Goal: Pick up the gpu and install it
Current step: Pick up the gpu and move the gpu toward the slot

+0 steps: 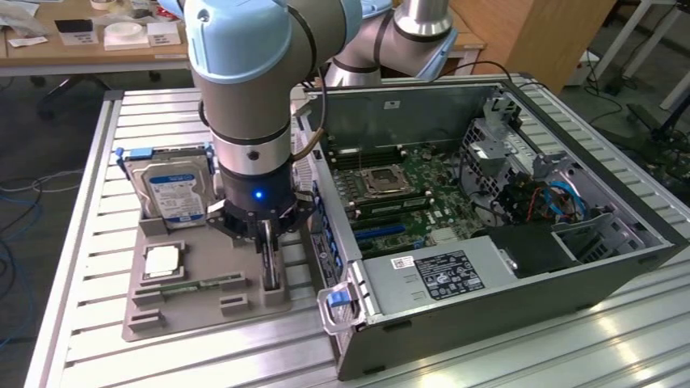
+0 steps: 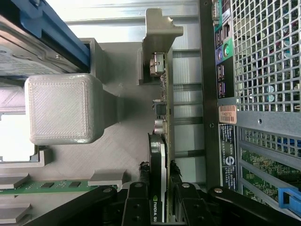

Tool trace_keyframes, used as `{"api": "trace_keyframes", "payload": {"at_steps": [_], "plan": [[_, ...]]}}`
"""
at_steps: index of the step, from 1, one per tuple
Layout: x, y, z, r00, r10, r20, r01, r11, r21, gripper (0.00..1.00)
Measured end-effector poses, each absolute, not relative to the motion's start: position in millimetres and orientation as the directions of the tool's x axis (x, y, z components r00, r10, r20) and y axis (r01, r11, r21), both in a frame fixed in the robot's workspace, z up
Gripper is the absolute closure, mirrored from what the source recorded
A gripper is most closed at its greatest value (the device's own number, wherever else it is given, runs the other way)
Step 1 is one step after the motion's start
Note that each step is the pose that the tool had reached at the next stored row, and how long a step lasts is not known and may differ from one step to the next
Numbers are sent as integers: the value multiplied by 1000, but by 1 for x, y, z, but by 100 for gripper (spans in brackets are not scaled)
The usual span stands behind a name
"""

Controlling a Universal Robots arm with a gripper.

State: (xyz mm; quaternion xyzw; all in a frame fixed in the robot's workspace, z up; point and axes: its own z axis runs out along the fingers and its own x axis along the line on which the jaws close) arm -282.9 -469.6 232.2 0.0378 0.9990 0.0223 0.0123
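Plainly, the step in hand is the pick-up. The gripper (image 2: 159, 190) is down over the gray fixture tray (image 1: 205, 303), its jaws clenched on the gpu (image 2: 160, 146), one finger on each face of the card. The gpu stands on edge in its slot in the tray, and its silver bracket (image 2: 157, 28) is at the end away from the fingers.

To my eye, a good grasp here means pads flat on the cooler and board, centred across the card's thickness. The card should stay upright, so that any lift runs straight along the slot and does not lever against the tray's supports.

The tightest neighbour is the computer case (image 1: 431, 347). Its rear port panel (image 2: 221, 52) and perforated grille (image 2: 263, 47) stand just beside the card, so a sideways swing that way could scrape.

On the card's other side, a green memory stick (image 2: 51, 184) lies in the tray. A processor chip (image 1: 161, 259) is beyond it, and a hard drive (image 1: 173, 194) with a blue-white label stands upright at the tray's far end.

Farther off, the case lies open, showing the motherboard (image 1: 410, 194) and the power supply (image 1: 442, 271).
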Motion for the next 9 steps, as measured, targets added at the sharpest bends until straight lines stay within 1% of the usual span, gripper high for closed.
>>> {"api": "trace_keyframes", "payload": {"at_steps": [9], "plan": [[-284, -470, 232, -997, 76, -23, 75, 996, 46, 73]]}}
